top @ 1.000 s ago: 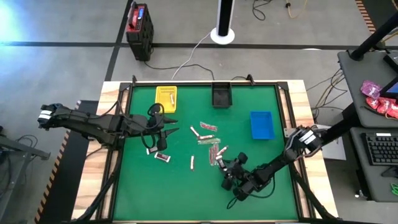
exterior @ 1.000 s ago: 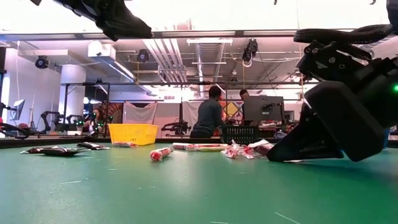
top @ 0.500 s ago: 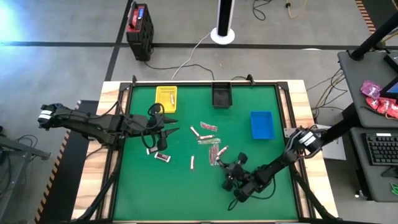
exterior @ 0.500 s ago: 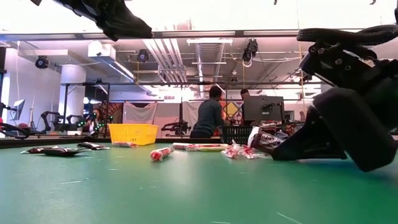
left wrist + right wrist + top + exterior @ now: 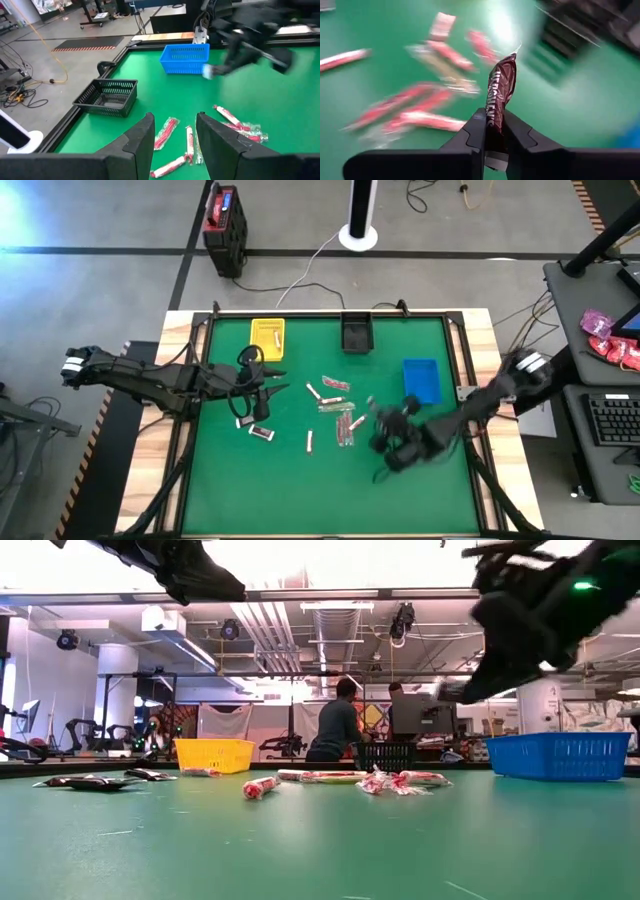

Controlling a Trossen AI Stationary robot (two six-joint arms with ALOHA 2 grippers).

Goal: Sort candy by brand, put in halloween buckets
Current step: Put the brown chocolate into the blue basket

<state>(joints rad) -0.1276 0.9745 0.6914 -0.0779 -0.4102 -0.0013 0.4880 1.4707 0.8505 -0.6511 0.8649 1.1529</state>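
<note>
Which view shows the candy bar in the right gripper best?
Right wrist view: the dark brown candy bar stands clamped in the right gripper, lettering visible. High and left wrist views show only a pale speck there; the low view doesn't show it.

Two dark, jointed arms with white-banded elbows; black, wedge-shaped, matte fingers point(image 5: 227, 145); green indicator light on right arm point(image 5: 583, 585).

**Colours on the worktop**

Green worktop point(image 5: 300, 480) — a yellow bin point(image 5: 267, 338), a black bin point(image 5: 356, 334), a blue bin point(image 5: 421, 380). Pink-red wrapped bars point(image 5: 345, 425) lie mid-field. The black right end effector point(image 5: 492, 137) pinches a dark brown bar point(image 5: 499, 100) with pale lettering.
</note>
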